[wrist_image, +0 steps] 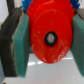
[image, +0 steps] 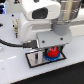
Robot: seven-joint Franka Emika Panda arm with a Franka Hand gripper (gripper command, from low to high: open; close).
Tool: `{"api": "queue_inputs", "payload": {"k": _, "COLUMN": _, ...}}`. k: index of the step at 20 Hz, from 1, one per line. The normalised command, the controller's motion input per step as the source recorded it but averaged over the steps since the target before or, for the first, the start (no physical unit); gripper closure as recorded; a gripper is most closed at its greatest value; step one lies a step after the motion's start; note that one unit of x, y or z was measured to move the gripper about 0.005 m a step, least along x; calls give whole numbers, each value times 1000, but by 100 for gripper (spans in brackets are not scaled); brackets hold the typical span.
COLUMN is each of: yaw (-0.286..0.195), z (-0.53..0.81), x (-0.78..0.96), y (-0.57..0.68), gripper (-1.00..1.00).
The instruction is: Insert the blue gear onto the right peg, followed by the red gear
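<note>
Wrist view: claw (wrist_image: 46,42) grips red gear (wrist_image: 49,36) — blue gear (image: 51,57) beneath (baseplate (image: 32,59)).

White table with one plate on it

The white table (image: 15,70) carries a grey baseplate (image: 34,59) with a black border, lying flat under the arm.

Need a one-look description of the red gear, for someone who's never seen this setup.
Find the white robot arm over the white table; under it lies a grey baseplate with a black border. The red gear is the round bright-red toothed disc with a dark centre hole, held between the jaws of the gripper just above that plate. The blue gear right below it is blue, not red.
</note>
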Motion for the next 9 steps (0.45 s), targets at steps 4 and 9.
{"api": "queue_inputs", "payload": {"k": 4, "yaw": 0, "z": 501, "x": 23, "y": 124, "gripper": -100}}
{"api": "queue_inputs", "payload": {"k": 9, "yaw": 0, "z": 574, "x": -10, "y": 115, "gripper": -100}}
